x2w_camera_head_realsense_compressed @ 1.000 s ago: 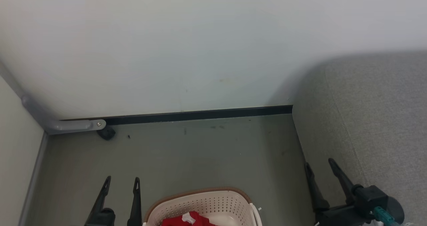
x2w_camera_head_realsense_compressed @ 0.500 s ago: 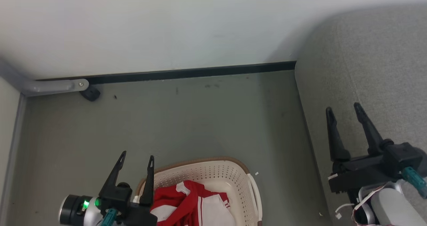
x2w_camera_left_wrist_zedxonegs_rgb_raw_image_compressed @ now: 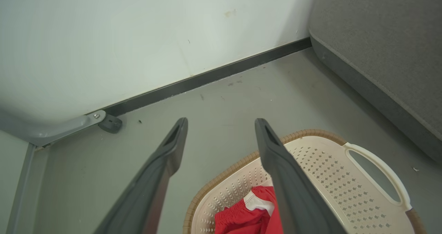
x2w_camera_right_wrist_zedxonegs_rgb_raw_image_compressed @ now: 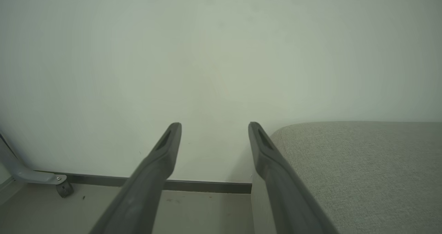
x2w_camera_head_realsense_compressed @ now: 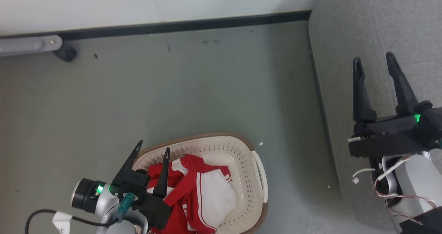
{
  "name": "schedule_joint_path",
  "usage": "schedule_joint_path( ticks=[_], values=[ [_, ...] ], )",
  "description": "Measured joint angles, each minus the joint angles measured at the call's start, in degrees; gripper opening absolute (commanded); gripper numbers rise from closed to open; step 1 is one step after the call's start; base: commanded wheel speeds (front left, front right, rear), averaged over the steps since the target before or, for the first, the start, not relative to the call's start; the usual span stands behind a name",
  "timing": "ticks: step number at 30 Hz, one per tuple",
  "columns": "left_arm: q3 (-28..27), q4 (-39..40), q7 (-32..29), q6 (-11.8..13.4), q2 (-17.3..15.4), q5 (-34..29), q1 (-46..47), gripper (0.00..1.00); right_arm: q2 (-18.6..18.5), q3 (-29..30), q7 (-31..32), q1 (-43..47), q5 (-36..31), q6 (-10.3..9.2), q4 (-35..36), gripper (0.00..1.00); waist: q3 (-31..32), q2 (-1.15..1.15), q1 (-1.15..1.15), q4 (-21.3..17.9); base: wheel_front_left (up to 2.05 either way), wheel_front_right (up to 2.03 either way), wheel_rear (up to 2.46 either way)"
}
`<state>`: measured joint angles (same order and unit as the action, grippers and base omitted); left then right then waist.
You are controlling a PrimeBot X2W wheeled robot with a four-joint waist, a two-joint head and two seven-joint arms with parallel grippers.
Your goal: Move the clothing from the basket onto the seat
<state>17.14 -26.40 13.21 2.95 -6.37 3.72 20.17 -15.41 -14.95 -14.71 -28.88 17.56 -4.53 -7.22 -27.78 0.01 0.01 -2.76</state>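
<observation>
Since the earlier frame my head camera has tipped downward, so the whole scene sits higher in the picture and more of the basket is in view. That shift is the camera's, not the things'.

My left gripper hangs at the basket's left edge, fingers spread wide with nothing between them. One finger lies over the grey floor outside the brown rim, and the other crosses the rim above the clothing. I cannot tell whether it touches the fabric.

All the clothing I can see lies in the basket, a crumpled red heap with white panels and stripes.

My right gripper hovers over the grey seat, also spread and empty, well apart from the basket.

A black skirting strip runs along the foot of the pale wall.
</observation>
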Motion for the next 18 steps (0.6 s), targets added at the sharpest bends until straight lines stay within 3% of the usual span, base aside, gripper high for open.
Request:
schedule_joint_path(
  ticks=[18],
  values=[
    [5.28, -11.07, 0.01, -2.93, 1.13, -2.56, 4.65, 1.00, 0.24, 1.36, -0.01, -8.79, -1.01, 0.36, 0.73, 1.00, -8.65, 0.00, 0.00, -2.09, 0.00, 0.00, 0.00]
  ],
)
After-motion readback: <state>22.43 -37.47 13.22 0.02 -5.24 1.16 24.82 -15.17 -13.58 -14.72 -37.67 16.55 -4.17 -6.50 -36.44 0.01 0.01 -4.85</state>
